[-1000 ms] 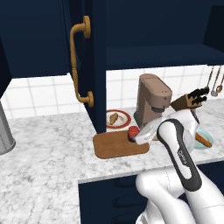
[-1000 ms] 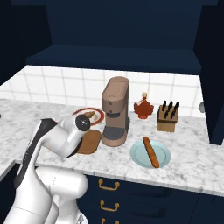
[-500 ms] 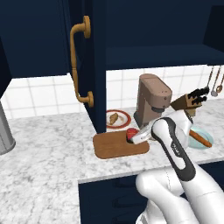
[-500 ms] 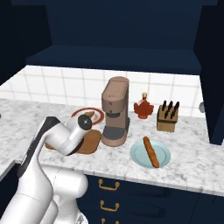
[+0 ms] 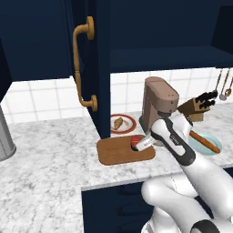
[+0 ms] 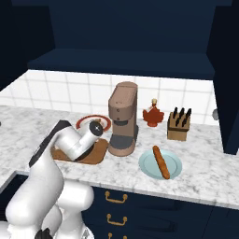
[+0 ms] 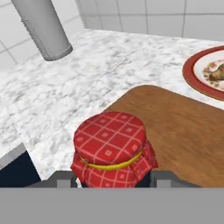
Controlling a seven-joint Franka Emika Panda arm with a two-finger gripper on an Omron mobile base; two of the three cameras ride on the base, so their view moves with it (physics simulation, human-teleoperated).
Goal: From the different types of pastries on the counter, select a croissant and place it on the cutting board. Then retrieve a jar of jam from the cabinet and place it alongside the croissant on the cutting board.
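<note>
Since a second ago our arm has slid a little further left over the board [image 5: 119, 152], and our gripper [image 7: 113, 183] is clamped on the jar [image 7: 111, 149], carrying it low over the board's right end. Before we let go we want the jar down flat on the wood and clear of the edge, with room left beside it. We judge the croissant [image 5: 118, 122] is not yet on the board; it lies on the red-rimmed plate [image 5: 128, 129] behind, on the bench [image 5: 50, 168].
</note>
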